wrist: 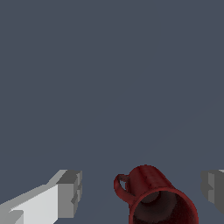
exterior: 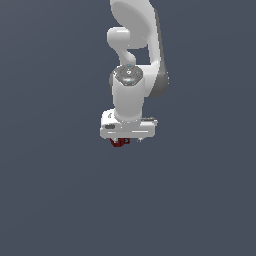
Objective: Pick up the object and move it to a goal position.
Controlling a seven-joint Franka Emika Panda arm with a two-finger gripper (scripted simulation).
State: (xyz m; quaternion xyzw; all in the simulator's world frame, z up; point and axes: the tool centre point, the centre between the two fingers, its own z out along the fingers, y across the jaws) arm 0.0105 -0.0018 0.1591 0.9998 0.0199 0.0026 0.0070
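The object, a small dark red mug (wrist: 153, 197) with a loop handle, lies between the two grey fingertips of my gripper (wrist: 142, 190) in the wrist view, its open mouth turned toward the camera. The gripper is open, with a visible gap between the mug and each finger (wrist: 70, 192). The mug sits closer to one finger than the other, handle toward the farther one. In the exterior view only a sliver of the mug (exterior: 119, 142) peeks out beneath the white hand of the gripper (exterior: 128, 138), which covers the rest.
A plain dark grey-blue surface (exterior: 60, 190) fills both views. The white arm (exterior: 132, 65) rises above the gripper to the top of the exterior view.
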